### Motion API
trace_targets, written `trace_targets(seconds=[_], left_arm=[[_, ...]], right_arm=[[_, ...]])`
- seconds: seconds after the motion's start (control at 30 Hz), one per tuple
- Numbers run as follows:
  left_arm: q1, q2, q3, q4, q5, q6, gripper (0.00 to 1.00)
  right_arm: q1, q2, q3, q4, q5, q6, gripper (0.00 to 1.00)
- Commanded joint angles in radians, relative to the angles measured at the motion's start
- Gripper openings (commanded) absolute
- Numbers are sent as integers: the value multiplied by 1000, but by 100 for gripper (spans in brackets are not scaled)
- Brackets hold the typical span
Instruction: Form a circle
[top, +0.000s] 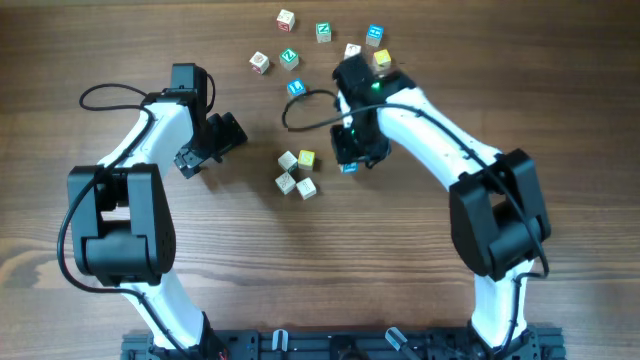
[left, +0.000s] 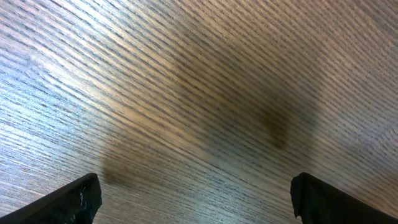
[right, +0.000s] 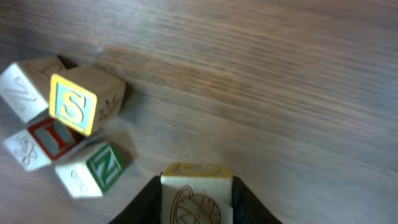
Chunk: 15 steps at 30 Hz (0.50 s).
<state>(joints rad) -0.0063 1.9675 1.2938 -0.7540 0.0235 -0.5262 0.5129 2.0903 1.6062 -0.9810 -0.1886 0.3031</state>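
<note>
The circle (top: 296, 172) is not closed. Four small letter cubes sit bunched at the middle of the table (top: 120, 40), touching or nearly so. In the overhead view three look cream and one has a yellow top.

The right wrist view shows their faces:
- the white cube (right: 22, 90) carries a grey N
- the S cube (right: 78, 102) has a pale blue face in a yellow frame and leans on its neighbours
- the I cube (right: 37, 140) has a red frame and a pale grey letter
- the green N cube (right: 93, 168) lies nearest the claw

A fifth cube, the held cube (right: 196, 196), is clamped between the fingers of the right claw (top: 352, 160), just beside the bunch on its right and apart from it. Its top edge is yellow and its cream face bears a brown line drawing. I cannot read a letter on it. From overhead only a teal corner of it shows under the claw.

Eight loose cubes (top: 323, 32) lie scattered toward the far edge of the table: two green-faced, two blue-faced, one yellow and three pale. One of the pale cubes is half hidden by the right arm. Their letters are too small to read.

The left claw (top: 208, 147) stands wide open over bare wood to the left of the bunch, well apart from it, with nothing between its fingers (left: 71, 199).
</note>
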Motion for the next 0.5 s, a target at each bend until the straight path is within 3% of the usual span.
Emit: trace_targets(seconds=[0.0, 0.2, 0.37, 0.47], left_arm=[[3, 11, -6, 2, -10, -6, 100], [3, 11, -5, 2, -10, -6, 100], [3, 11, -5, 2, -10, -6, 100], [3, 11, -5, 2, -10, -6, 100]], right_arm=[[27, -3, -64, 77, -16, 52, 22], [34, -3, -108, 136, 7, 101, 24], [34, -3, -116, 156, 14, 101, 38], [34, -3, -116, 162, 22, 120, 52]])
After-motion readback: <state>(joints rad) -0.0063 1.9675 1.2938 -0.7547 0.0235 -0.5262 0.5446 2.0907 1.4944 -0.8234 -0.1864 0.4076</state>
